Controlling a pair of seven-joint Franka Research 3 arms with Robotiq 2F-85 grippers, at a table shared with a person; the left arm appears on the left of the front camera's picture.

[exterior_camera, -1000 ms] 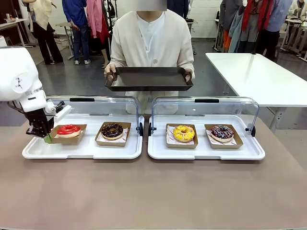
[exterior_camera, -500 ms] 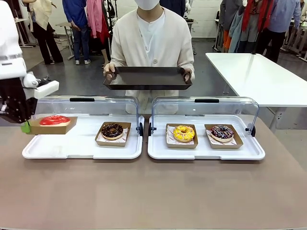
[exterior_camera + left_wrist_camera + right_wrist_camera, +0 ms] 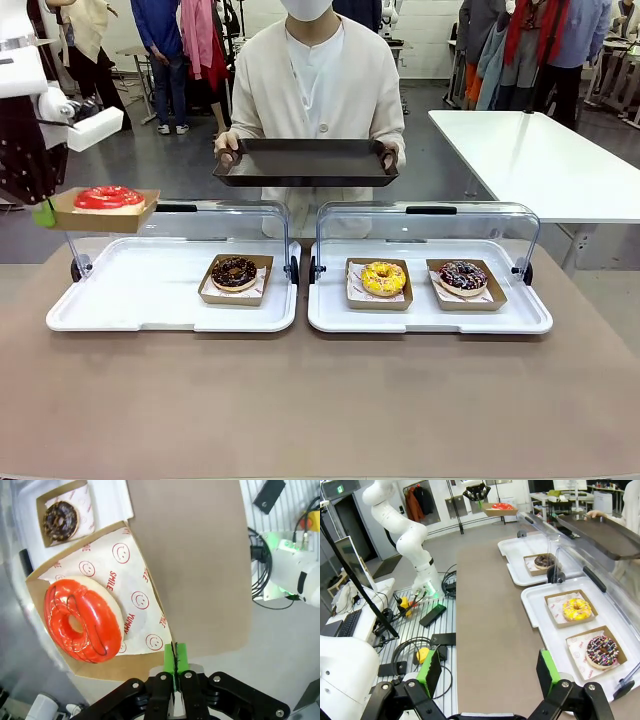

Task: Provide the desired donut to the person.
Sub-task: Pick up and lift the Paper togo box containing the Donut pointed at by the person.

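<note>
My left gripper [image 3: 45, 212] is shut on the edge of a brown cardboard tray [image 3: 102, 214] holding the red-glazed donut [image 3: 108, 197]. It holds the tray in the air above the left end of the left white tray [image 3: 150, 305]. In the left wrist view the green pads [image 3: 175, 659] pinch the cardboard rim beside the red donut [image 3: 82, 619]. The person [image 3: 318, 75] in a cream cardigan stands across the table, both hands holding out a dark serving tray [image 3: 305, 160]. My right gripper [image 3: 490, 657] is open with nothing between its fingers, back from the table.
A chocolate donut [image 3: 234, 272] sits in the left white tray. A yellow donut [image 3: 383, 277] and a sprinkled donut [image 3: 462, 275] sit in the right white tray [image 3: 430, 318]. Clear lids [image 3: 430, 225] stand open behind both trays. A white table [image 3: 545, 160] stands at the right.
My left gripper has lifted the red donut's cardboard tray up out of the left white tray and slightly left. The person's tray has stayed held out.
</note>
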